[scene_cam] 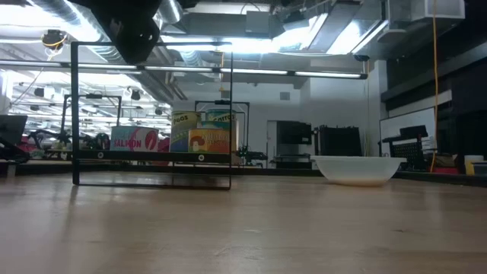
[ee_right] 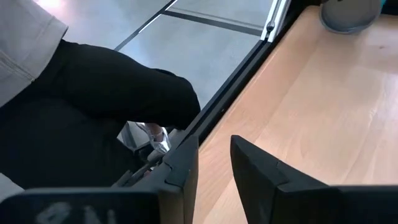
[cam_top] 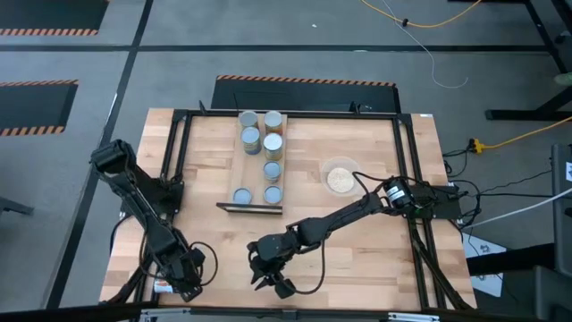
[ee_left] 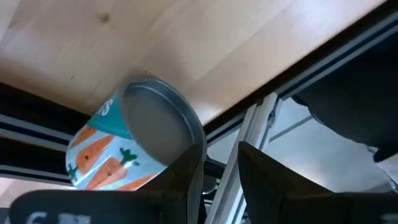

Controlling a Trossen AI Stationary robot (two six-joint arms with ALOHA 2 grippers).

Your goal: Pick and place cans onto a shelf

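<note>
A carrot-labelled can (ee_left: 130, 146) is lying on its side right in front of the left wrist camera, its round silver end facing the lens and its orange-and-teal label showing, resting at the very edge of the wooden table (cam_top: 357, 259) beside the black frame rail. The left gripper (ee_left: 214, 174) is sitting at the table's near left corner with its two dark fingers standing slightly apart, one finger just beside the can's rim, nothing clamped between them. In the overhead view that can (cam_top: 162, 286) is showing only as a small sliver next to the left gripper (cam_top: 189, 284). The right gripper (cam_top: 275, 282) is reaching across to the near middle of the table, its fingers (ee_right: 186, 165) also standing a little apart and gripping nothing, pointing over the table edge toward a person's dark trouser leg (ee_right: 93, 106). The shelf (cam_top: 255, 165), a light-wood board with thin black edges, is lying on the far left-centre of the table and is carrying seven cans (cam_top: 262, 134), four clustered at its far end and three nearer. From table height the label of a salmon can (scene_cam: 137, 139) and stacked yellow-labelled cans (scene_cam: 202, 131) are showing inside the black shelf frame (scene_cam: 76, 114). A clear bowl (cam_top: 340, 176) with beige contents is sitting just right of the shelf.
</note>
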